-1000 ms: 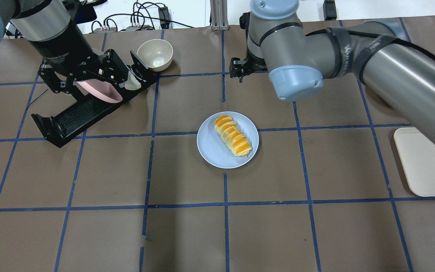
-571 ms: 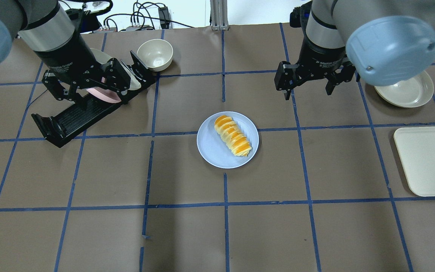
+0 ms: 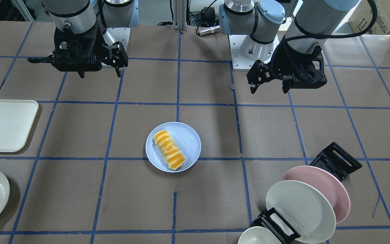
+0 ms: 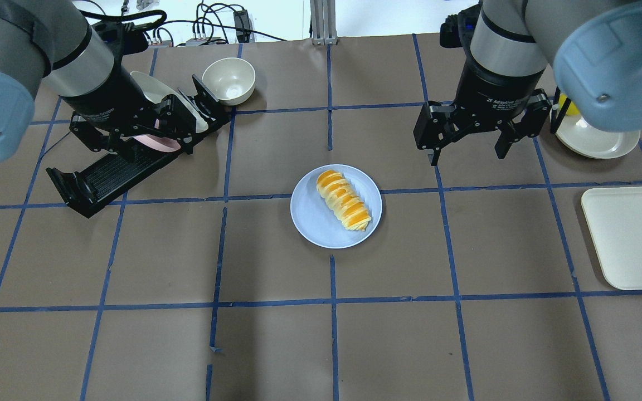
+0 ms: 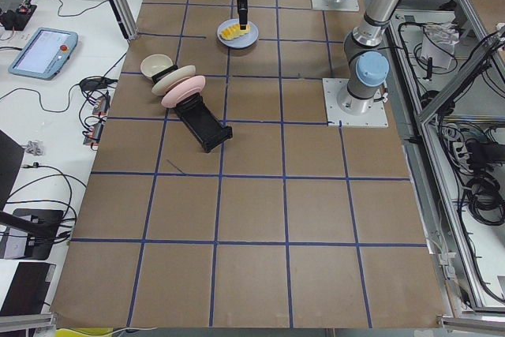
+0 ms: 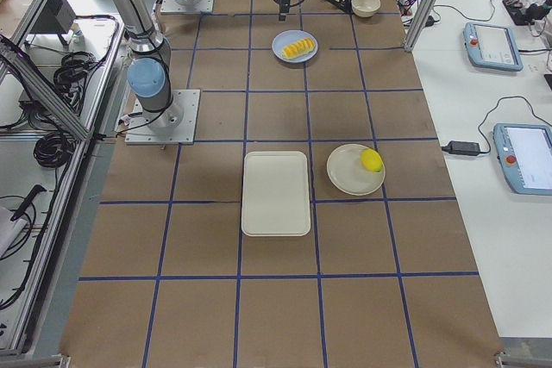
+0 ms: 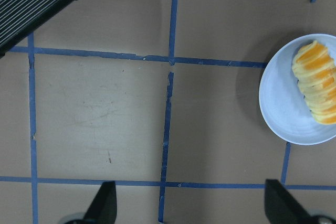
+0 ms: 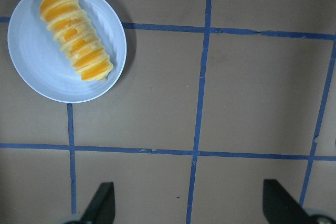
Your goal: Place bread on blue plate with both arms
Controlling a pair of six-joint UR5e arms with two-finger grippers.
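Already the ridged orange-and-cream bread loaf (image 4: 343, 200) lies diagonally on the round pale-blue plate (image 4: 311, 223). Right arm's fingers (image 4: 431, 149) hover nearer, left arm's fingers (image 3: 254, 81) farther; both spread wide, empty.

Left arm (image 4: 84, 60) and right arm (image 4: 502, 42) are grey metal with light-blue joint caps (image 4: 597, 78).

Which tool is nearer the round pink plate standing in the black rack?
Left. The left tool hovers beside the black rack holding the round pink plate, on the robot's side of it. The right tool is far off, beyond the round pale-blue plate with the striped bread loaf.
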